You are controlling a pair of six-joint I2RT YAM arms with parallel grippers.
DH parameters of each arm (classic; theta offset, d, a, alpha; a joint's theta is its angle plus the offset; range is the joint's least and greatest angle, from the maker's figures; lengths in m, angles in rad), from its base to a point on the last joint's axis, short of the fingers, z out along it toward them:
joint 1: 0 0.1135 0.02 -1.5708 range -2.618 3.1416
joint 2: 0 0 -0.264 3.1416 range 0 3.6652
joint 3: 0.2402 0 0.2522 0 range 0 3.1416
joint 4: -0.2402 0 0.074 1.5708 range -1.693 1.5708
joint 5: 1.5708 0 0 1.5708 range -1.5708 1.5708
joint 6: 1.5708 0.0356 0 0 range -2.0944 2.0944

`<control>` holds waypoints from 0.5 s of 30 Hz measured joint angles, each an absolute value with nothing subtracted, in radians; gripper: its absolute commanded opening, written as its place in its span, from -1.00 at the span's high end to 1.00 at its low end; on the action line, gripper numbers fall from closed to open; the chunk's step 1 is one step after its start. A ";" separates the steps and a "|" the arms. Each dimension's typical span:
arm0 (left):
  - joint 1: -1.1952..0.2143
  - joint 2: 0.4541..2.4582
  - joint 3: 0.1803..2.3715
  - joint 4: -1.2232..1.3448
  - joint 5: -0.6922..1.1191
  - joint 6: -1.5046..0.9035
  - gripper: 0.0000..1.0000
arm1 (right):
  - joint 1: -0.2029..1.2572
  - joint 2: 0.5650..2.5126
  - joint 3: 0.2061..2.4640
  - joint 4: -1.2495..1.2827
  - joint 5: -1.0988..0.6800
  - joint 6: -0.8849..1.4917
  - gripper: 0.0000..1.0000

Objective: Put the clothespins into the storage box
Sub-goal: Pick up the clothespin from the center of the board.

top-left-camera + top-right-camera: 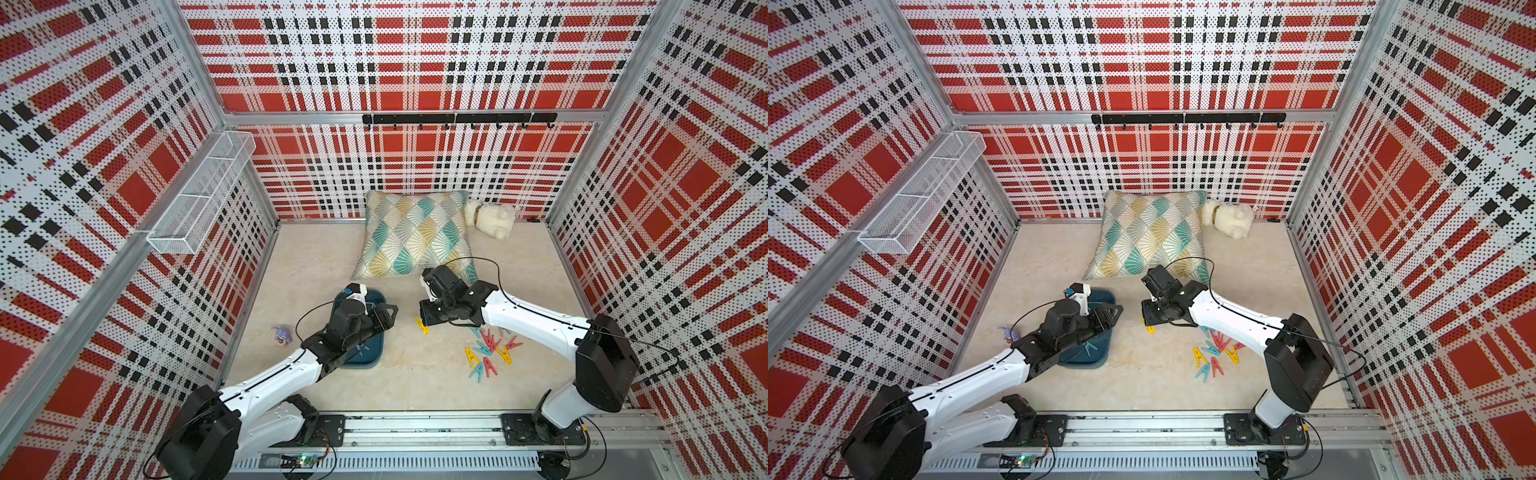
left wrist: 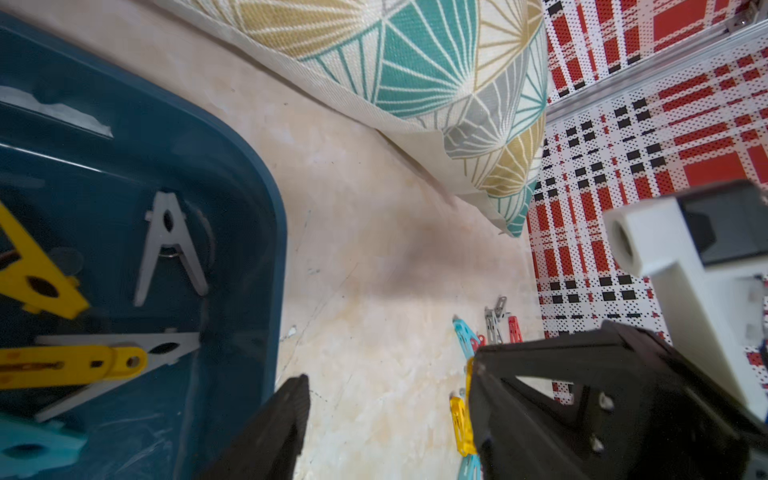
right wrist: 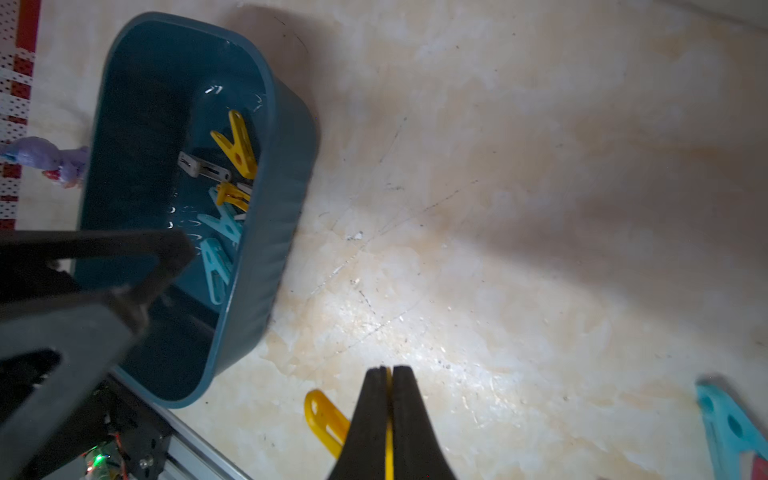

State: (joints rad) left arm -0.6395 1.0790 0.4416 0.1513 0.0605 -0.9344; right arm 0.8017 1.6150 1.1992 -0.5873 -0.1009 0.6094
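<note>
The dark teal storage box (image 1: 365, 358) (image 1: 1084, 362) sits left of centre on the floor. Inside it lie several clothespins, among them a grey one (image 2: 168, 249) and a yellow one (image 3: 239, 145). My left gripper (image 1: 382, 318) (image 2: 390, 374) hangs open over the box's right edge with nothing between its fingers. My right gripper (image 1: 426, 320) (image 3: 387, 370) is shut on a yellow clothespin (image 1: 422, 326) (image 3: 326, 417), low over the floor between the box and the pile. More clothespins (image 1: 488, 349) (image 1: 1217, 351) in yellow, teal, red and grey lie loose under the right forearm.
A patterned cushion (image 1: 415, 235) lies behind both grippers, with a white plush toy (image 1: 490, 218) at the back right. A small purple toy (image 1: 282, 336) stands left of the box. A white wire basket (image 1: 199, 195) hangs on the left wall.
</note>
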 measured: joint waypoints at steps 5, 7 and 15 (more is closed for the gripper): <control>-0.661 1.081 0.432 0.185 0.067 -0.938 -0.39 | 0.800 1.657 1.254 -0.572 -0.168 0.624 1.00; -0.670 1.085 0.433 0.198 0.068 -0.936 -0.39 | 0.796 1.668 1.273 -0.566 -0.192 0.627 1.00; -0.693 1.098 0.433 0.228 0.075 -0.931 -0.30 | 0.777 1.685 1.295 -0.545 -0.270 0.645 1.00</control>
